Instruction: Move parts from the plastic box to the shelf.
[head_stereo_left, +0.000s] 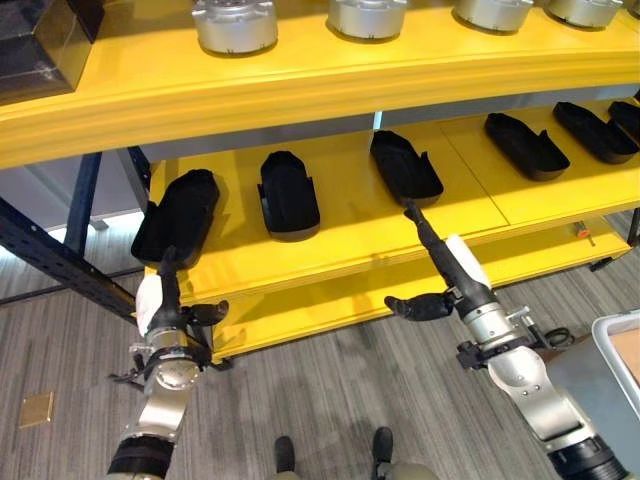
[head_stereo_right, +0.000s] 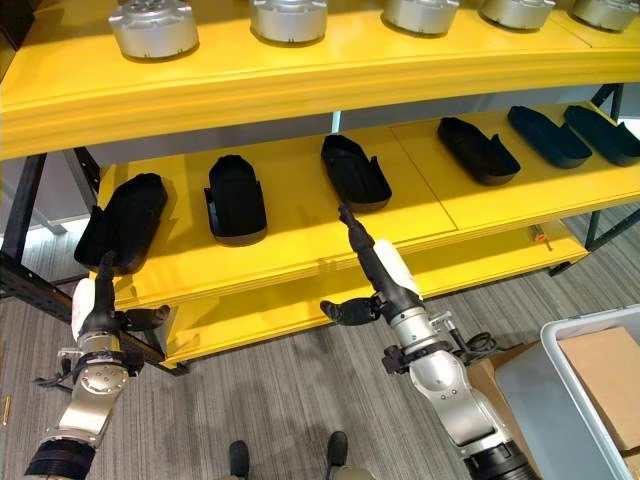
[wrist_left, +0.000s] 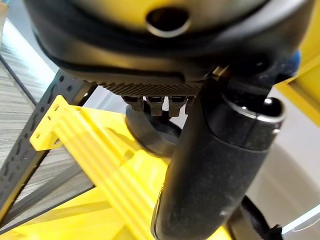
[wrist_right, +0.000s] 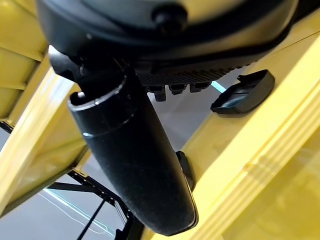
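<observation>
Fingers: right hand (head_stereo_left: 455, 262) straight, empty, tips just short of third black moulded plastic part (head_stereo_left: 405, 167), frame centre. Left hand (head_stereo_left: 165, 300) fingers straight, empty, short of leftmost black part (head_stereo_left: 177, 215), which overhangs yellow shelf (head_stereo_left: 350, 225) edge. Grey plastic box (head_stereo_right: 590, 400) lower right. Risk: nudge tips overhanging part to floor.

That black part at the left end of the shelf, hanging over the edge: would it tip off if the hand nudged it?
Possibly. The leftmost black part overhangs the yellow shelf edge, so a push from the left hand might tip it off. It looks like rigid moulded plastic, probably light, likelier to slide than roll.
</observation>
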